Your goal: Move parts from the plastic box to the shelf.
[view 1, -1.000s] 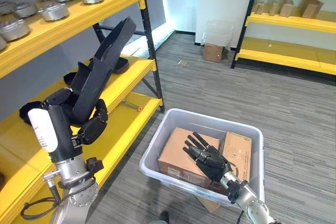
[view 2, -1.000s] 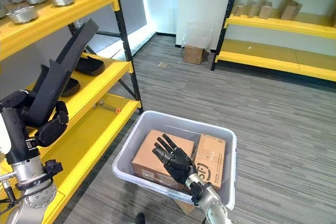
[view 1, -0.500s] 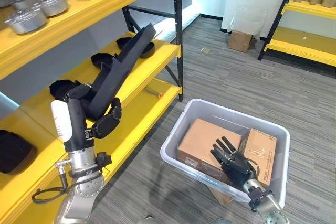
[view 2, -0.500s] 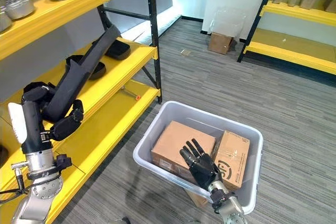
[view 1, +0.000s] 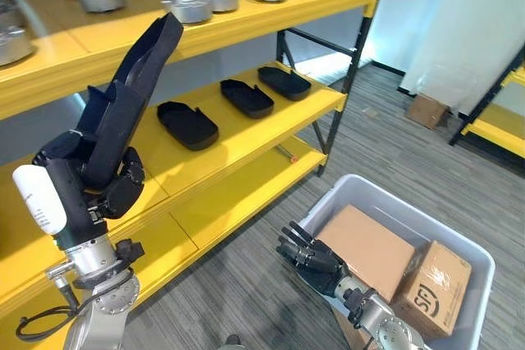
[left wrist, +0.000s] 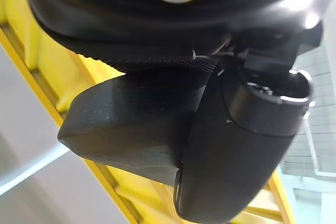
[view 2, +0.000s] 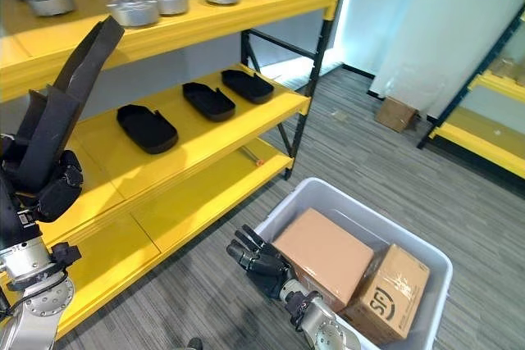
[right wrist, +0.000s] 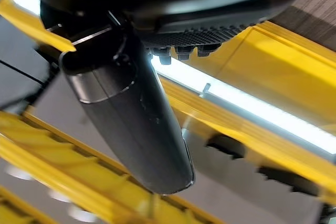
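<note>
- Long black moulded plastic part (view 1: pixel 123 104): gripped at its lower end in the left hand (view 1: pixel 98 182), fingers and thumb curled tight round it. Its long axis rises steeply from the hand, the upper tip tilted toward the yellow steel shelf rack (view 1: pixel 246 133).
- Key relation: the part stands in front of the rack's middle shelf, its tip up near the top shelf's edge. Three matching black tray-shaped parts (view 1: pixel 187 124) lie flat in a row on that middle shelf, further along from the held one. Judgement: the part must be tipped from near upright to flat, long axis running into the shelf like its neighbours, then set down on the bare yellow board beside the nearest tray.
- Left hand is the nearer to the rack and already loaded; the placing falls to it.
- Right hand (view 1: pixel 308 253): fingers straight and spread, holding nothing, just outside the rack-side rim of the translucent grey plastic box (view 1: pixel 484 264).
- Box on the carpet, well apart from the rack, holds two brown cardboard cartons (view 1: pixel 365 247).
- Round silver metal parts (view 1: pixel 193 7) sit on the rack's top shelf.
</note>
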Robot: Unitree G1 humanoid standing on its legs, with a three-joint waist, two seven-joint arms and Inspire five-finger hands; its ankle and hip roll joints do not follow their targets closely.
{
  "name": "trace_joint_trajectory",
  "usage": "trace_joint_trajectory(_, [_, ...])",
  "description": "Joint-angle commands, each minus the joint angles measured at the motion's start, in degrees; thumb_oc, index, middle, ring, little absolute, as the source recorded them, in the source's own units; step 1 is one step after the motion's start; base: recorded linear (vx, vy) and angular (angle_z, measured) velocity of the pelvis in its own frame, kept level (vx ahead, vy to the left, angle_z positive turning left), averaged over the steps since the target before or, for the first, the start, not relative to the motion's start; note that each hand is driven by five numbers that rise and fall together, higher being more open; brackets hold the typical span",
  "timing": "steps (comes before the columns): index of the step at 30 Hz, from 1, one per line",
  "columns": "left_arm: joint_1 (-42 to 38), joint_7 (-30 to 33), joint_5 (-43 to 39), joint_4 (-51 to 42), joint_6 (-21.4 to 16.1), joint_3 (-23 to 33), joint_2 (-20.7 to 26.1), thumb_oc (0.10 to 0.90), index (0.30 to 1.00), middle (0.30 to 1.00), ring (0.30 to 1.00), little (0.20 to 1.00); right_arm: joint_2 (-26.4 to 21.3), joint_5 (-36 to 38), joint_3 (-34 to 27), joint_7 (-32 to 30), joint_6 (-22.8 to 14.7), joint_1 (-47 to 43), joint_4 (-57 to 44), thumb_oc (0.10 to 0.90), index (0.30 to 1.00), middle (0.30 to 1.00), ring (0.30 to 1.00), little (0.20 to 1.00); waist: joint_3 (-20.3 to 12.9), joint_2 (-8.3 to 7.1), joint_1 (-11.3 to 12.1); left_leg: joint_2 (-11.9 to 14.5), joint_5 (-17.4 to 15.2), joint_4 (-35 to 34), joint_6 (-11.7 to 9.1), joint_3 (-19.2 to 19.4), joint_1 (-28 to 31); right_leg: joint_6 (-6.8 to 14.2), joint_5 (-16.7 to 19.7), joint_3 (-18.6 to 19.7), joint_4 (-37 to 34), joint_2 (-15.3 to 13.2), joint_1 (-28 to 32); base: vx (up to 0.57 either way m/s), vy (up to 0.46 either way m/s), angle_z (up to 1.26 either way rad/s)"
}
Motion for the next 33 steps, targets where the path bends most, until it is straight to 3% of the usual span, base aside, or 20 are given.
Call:
trace_joint_trajectory(1, [-6.92, 1.82, -0.1, -5.78, -1.01, 4.21, 3.77, 0.4, 0.3, 0.3, 0.3, 0.3, 0.33, 2.94, -0.47, 0.67, -2.99, -3.62, -7.35, 0.9, 1.0, 1.0, 1.0, 1.0, -2.59, 3.2, -1.02, 3.92, -1.88, 0.08, -1.63, 1.33, 3.46, 0.52, -0.82, -0.06, 2.53, 2.17, -2.21, -0.05, 0.137, 0.25])
trace_joint_trajectory(7, [-7.18, 0.41, -0.67, -6.18, 0.1, 4.52, 4.42, 0.4, 0.3, 0.3, 0.3, 0.3, 0.55, 2.14, 1.21, 0.32, -3.44, -3.64, -7.78, 0.9, 1.0, 1.0, 1.0, 1.0, -2.84, 2.72, 0.65, 2.29, -2.13, -0.35, -0.83, 0.71, 2.2, 1.67, 1.16, -1.25, 1.52, 0.59, -2.3, -0.06, 0.173, 0.14])
trace_joint_trajectory(11, [-7.53, -1.73, -1.87, -6.18, -2.06, 4.86, 6.38, 0.4, 0.3, 0.3, 0.3, 0.3, 1.12, 2.49, 1.62, 0.59, -5.01, -3.08, -7.96, 0.9, 1.0, 1.0, 1.0, 1.0, -2.37, 1.61, 1.94, -0.06, -2.77, -0.36, 0.41, 1.17, 1.3, 3.93, 7.27, -2.84, -0.46, -2.9, -3.0, -0.1, 0.214, 0.06])
trace_joint_trajectory(13, [-7.63, -2.38, -2.39, -6.54, -2.27, 4.9, 6.88, 0.4, 0.3, 0.3, 0.3, 0.3, 1.37, 2.52, 1.64, 0.89, -5.3, -3.0, -7.76, 0.9, 1.0, 1.0, 1.0, 1.0, -2.32, 1.24, 2.17, -0.51, -2.93, -0.36, 0.74, 1.06, 1.05, 4.27, 8.28, -2.89, -0.52, -3.36, -3.34, -0.05, 0.079, 0.07])
trace_joint_trajectory(15, [-8.61, -4.17, -4.03, -6.32, -4.04, 3.95, 7.89, 0.4, 0.3, 0.3, 0.3, 0.3, 1.99, 3.04, 1.6, 0.8, -6.65, -3.16, -7.25, 0.9, 1.0, 1.0, 1.0, 1.0, -2.02, 0.43, 2.13, -1.96, -3.69, -0.36, 2.14, -0.08, 0.55, 4.66, 10.37, -1.07, 0.63, -4.06, -4.97, -0.08, 0.106, 0.14])
trace_joint_trajectory(19, [-10.77, -5.59, -1.68, -5.66, -6.95, 1.07, 7.96, 0.4, 0.3, 0.3, 0.3, 0.3, 2.29, 3.96, 1.03, 1.44, -7.87, -3.15, -6.71, 0.9, 1.0, 1.0, 1.0, 1.0, -2.11, -0.16, 0.78, -3.35, -4.38, -0.36, 3.79, -1.71, -0.11, 4.25, 9.63, 3.45, 3.2, -2.86, -6.79, -0.04, 0.112, 0.35])
trace_joint_trajectory(20, [-11.85, -5.88, -1.93, -5.37, -7.38, -0.16, 7.65, 0.4, 0.3, 0.3, 0.3, 0.3, 2.4, 3.96, 0.39, 1.68, -8.29, -2.93, -6.41, 0.9, 1.0, 1.0, 1.0, 1.0, -2.26, -0.18, -0.23, -3.99, -4.67, -0.36, 4.52, -2.95, -0.35, 3.78, 8.69, 6.55, 4.45, -1.62, -7.72, 0.02, 0.11, 0.64])
trace_joint_trajectory(21, [-13.61, -6.77, -2.97, -3.98, -9.37, -2.3, 7.4, 0.4, 0.3, 0.3, 0.3, 0.3, 2.21, 4.87, -0.74, 1.57, -8.52, -2.31, -6.11, 0.9, 1.0, 1.0, 1.0, 1.0, -2.71, -0.12, -2.26, -4.9, -4.78, -0.36, 5.63, -5.16, -0.99, 2.74, 7.2, 12.44, 6.32, 1.01, -9.4, 0.08, 0.185, 1.03])
trace_joint_trajectory(22, [-14.98, -10.08, -2.72, -3.87, -12.73, -6.18, 5.75, 0.4, 0.3, 0.3, 0.3, 0.3, 1.47, 6.13, -2.31, 1.57, -7.86, -1.36, -5.84, 0.9, 1.0, 1.0, 1.0, 1.0, -3.07, -0.08, -5.37, -6.78, -4.53, -0.36, 7.17, -9.15, -1.77, 0.66, 2.47, 20.78, 11.03, 9.8, -11.64, 0.11, 0.203, 1.68])
trace_joint_trajectory(23, [-13.49, -13.44, -3.74, -5.29, -14.53, -7.13, 4.19, 0.4, 0.3, 0.3, 0.3, 0.3, 0.72, 6.16, -2.96, 1.2, -6.26, -2.19, -5.86, 0.9, 1.0, 1.0, 1.0, 1.0, -2.97, 0.21, -5.77, -7.97, -4.03, -0.36, 7.17, -10.57, -1.74, -2.03, -0.55, 22.06, 11.59, 14.87, -11.57, 0.14, 0.17, 1.78])
trace_joint_trajectory(24, [-11.7, -17.7, -4.06, -6.19, -17.32, -7.72, 2.63, 0.4, 0.3, 0.3, 0.3, 0.3, 0.82, 5.85, -2.8, 0.85, -5.56, -2.92, -6.08, 0.9, 1.0, 1.0, 1.0, 1.0, -2.86, 0.43, -5.58, -9.32, -3.62, -0.36, 7.1, -11.55, -1.61, -3.83, -2.13, 22.8, 11.24, 17.61, -11.2, 0.1, 0.074, 1.37])
trace_joint_trajectory(28, [-11.02, -26.11, -7.79, -6.15, -20.03, -10.56, 3.17, 0.4, 0.3, 0.3, 0.3, 0.3, -0.2, 6.87, -1.7, 0.32, -6.65, -4.37, -5.04, 0.9, 1.0, 1.0, 1.0, 1.0, -2.81, 1.35, -5.28, -10.11, -2.98, 0.28, 6.88, -12.63, -1.65, -5.12, -2.81, 23.31, 7.03, 17.95, -9.61, 0.04, -0.058, 0.02])
trace_joint_trajectory(33, [-10.07, -30.1, -7.74, -6.39, -20.55, -12.62, 3.58, 0.4, 0.3, 0.3, 0.3, 0.3, -1.06, 7.36, -1.61, 0.87, -6.31, -3.4, -6.02, 0.9, 1.0, 1.0, 1.0, 1.0, -3.35, 2.66, -6.5, -10.02, -2.89, 0.2, 6.76, -12.81, -1.4, -5.58, -3.18, 25.27, 4.65, 18.48, -8.44, 0.04, -0.057, 0.03])
